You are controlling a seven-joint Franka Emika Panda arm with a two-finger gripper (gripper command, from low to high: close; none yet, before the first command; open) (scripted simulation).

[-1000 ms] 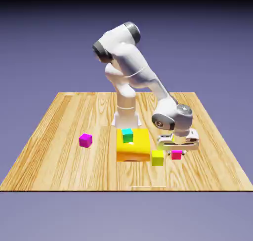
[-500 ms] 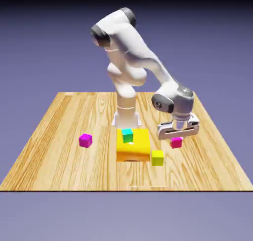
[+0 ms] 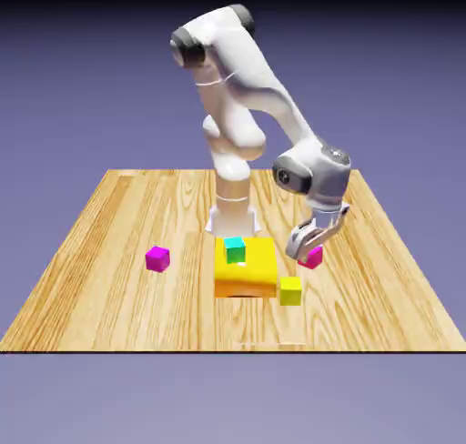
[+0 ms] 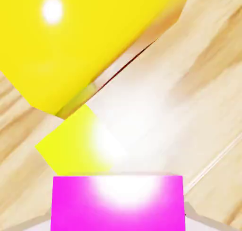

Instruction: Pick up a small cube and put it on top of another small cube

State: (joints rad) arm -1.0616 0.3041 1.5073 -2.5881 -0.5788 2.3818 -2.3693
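I had my fingers clamped on the small pink-red cube [image 3: 312, 257], holding it up off the table [image 3: 109, 251]. In the exterior view my gripper [image 3: 306, 247] hung tilted, with the cube showing just past its lower end, clear of the wood. From my own hand view that cube [image 4: 117, 202] filled the bottom middle of the picture, wide and bright, with only slivers of my grey fingertips [image 4: 193, 215] peeking out at its lower corners, one at 7 o'clock and one at 5 o'clock.

The small yellow-green cube [image 3: 290, 290] sat on the table, at about 7 o'clock from the cube I carried in the exterior view, near it but apart. In the hand view it [image 4: 75, 145] lay just above the held cube, toward 11 o'clock, turned so a corner pointed at me.

The big orange-yellow block [image 3: 245, 267] stood just beside the yellow-green cube, at its 10 o'clock in the exterior view, and it [image 4: 85, 36] took up the upper left of the hand view. A teal cube [image 3: 235, 249] rested on top of that block near its far edge. A purple-magenta cube [image 3: 157, 258] lay well apart, at 9 o'clock from the block.
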